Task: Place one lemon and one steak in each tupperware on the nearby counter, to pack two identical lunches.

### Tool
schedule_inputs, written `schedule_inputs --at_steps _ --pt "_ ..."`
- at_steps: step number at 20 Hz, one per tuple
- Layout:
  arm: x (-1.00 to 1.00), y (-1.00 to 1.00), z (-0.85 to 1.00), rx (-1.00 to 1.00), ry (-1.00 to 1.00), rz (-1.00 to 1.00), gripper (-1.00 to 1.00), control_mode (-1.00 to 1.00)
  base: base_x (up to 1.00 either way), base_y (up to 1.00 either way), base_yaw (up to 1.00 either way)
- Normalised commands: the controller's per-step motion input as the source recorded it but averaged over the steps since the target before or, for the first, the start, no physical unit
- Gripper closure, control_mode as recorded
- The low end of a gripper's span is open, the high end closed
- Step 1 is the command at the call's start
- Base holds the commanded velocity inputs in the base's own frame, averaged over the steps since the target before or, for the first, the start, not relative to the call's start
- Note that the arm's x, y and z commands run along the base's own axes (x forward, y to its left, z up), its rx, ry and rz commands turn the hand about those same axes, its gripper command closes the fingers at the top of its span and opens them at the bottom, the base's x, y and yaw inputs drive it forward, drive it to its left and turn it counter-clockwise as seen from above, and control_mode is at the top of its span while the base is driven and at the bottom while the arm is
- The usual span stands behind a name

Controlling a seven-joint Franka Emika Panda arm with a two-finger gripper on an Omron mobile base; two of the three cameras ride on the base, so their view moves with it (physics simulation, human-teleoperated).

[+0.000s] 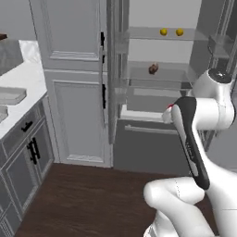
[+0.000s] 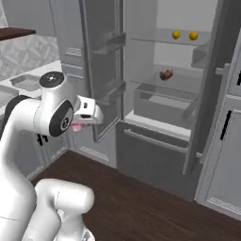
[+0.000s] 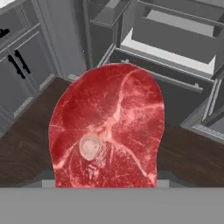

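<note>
Far left of the fingers (image 2: pixel 82 122) and lower: white marbled surface (image 1: pixel 28 76) carrying one tupperware (image 1: pixel 11 96), with a second tupperware (image 1: pixel 2 113) just beside it at the picture's edge. Nothing lies in either. Fingers wide apart on a raw red steak (image 3: pixel 107 131), held in the air over the dark wooden floor (image 2: pixel 141 202), well apart from both trays. Beyond the fingers and to their right: open fridge (image 2: pixel 155 117). Up on its top shelf, two lemons (image 2: pixel 175 35) side by side. One shelf below them, a second steak (image 2: pixel 166 74).
</note>
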Motion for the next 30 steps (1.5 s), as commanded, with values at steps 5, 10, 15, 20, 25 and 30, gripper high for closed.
schedule_inputs --at_steps 5,10,15,20,25,30 --pt "0.00 0.00 0.00 0.00 0.00 0.00 1.00 1.00 0.06 0.05 0.90" --pt "0.00 0.00 0.00 0.00 0.00 0.00 1.00 1.00 0.59 0.15 0.69" --pt "0.00 0.00 0.00 0.00 0.00 0.00 1.00 1.00 0.95 0.01 0.32" --pt "0.00 0.00 0.00 0.00 0.00 0.00 1.00 1.00 1.00 -0.01 0.15" --pt "0.00 0.00 0.00 0.00 0.00 0.00 1.00 1.00 1.00 -0.04 0.01" --pt "0.00 0.00 0.00 0.00 0.00 0.00 1.00 1.00 0.93 -0.14 0.00"
